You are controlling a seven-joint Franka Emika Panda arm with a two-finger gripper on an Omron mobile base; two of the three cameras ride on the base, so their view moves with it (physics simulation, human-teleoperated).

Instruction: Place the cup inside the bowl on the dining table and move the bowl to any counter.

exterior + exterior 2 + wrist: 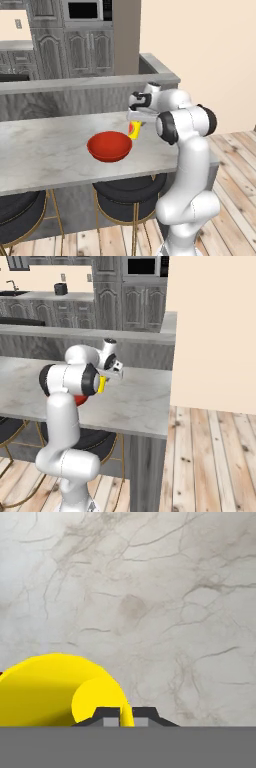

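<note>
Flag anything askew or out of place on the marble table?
One thing: the yellow cup hangs tilted off vertical, pinched by its rim in the shut jaws of the gripper, just right of the red bowl. The bowl sits upright on the dining table. No spills or damage show.

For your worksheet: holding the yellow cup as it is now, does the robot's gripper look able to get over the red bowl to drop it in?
Probably yes. The gripper is shut on the cup, which hangs just beside the bowl on the table; nothing stands between them and the bowl's top is open.
</note>
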